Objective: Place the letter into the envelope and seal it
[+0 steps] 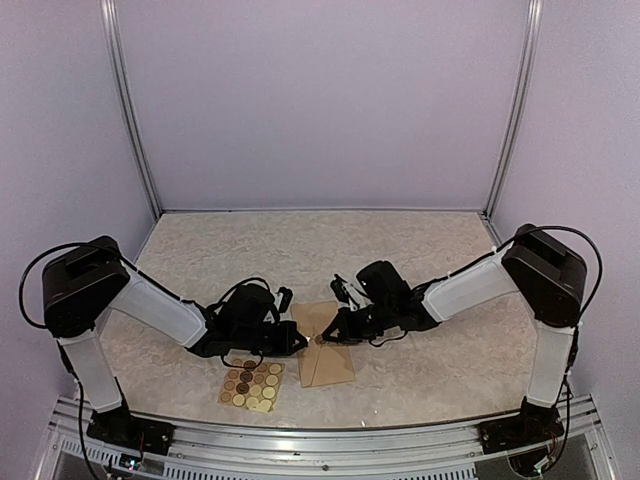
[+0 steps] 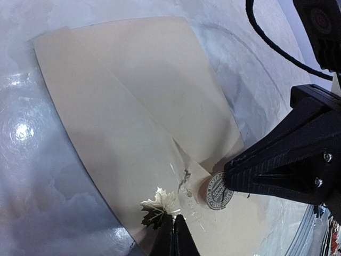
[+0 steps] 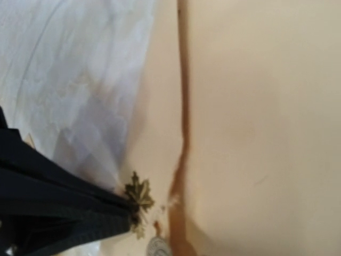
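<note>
Envelope [image 1: 330,368] and sticker sheet [image 1: 252,385] lie nearest our bases, the sheet just beside it at its eight o'clock, handy for picking seals. The pointed flap [image 2: 160,80] is folded down and no letter shows, so we judge it already inside and the sealing in hand. At the flap's tip our right gripper [image 2: 228,178], fingers pressed together, bears on a round seal sticker [image 2: 217,197], seemingly to pin the flap shut. Whether it nips the sticker's edge we cannot tell. Our left gripper [image 2: 173,220] pinches a gold maple-leaf sticker [image 2: 155,207] low over the paper beside it. Farther out, both forearms slope down and inward from nine and three o'clock, elbows raised at the sides of the table [image 1: 420,250].
</note>
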